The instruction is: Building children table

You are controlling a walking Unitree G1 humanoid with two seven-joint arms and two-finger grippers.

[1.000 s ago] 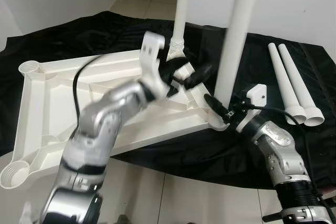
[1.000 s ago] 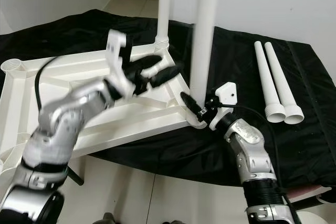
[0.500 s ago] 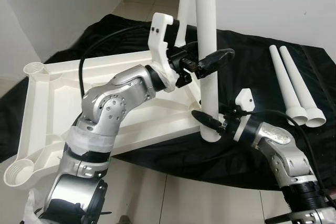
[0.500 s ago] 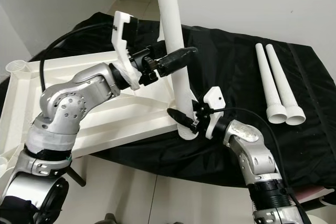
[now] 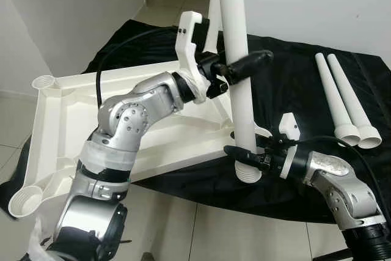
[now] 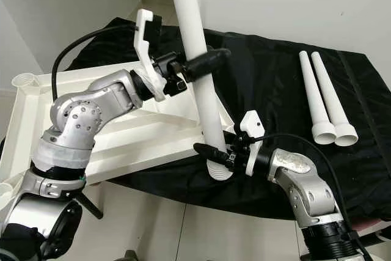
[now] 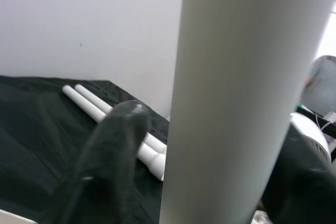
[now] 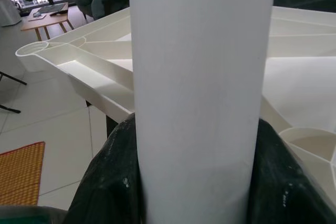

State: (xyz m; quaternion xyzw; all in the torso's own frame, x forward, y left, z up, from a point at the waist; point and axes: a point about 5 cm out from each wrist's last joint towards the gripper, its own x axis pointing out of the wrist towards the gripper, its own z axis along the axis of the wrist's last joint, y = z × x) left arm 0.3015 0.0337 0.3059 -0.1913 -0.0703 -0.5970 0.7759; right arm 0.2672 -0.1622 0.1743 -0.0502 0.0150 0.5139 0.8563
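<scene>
— Two hands on one leg, then? Start with the biggest thing.

— That is the black cloth-covered counter. On it lies the white plastic children's tabletop, upside down, ribs upward, with round sockets at its corners. Its near-left corner juts out over the tiled floor.

— And the leg?

— The long white plastic tube leg stands nearly upright, leaning a little, at the tabletop's near-right corner. Its ribbed lower end hangs over the counter's black cloth, beside that corner; I cannot tell whether it touches the socket.

— Where does each hand sit on it?

— The left hand is open around the leg's middle, high up; in the left wrist view one black finger lies on each side of the tube. The right hand is closed on the same leg low down, just above the ribbed end, fingers pressed against both sides in the right wrist view.

— Anything else?

— A second white leg rises behind the gripped one, at the tabletop's far corner. Two spare white tube legs lie side by side, touching, on the cloth well to the right.
</scene>
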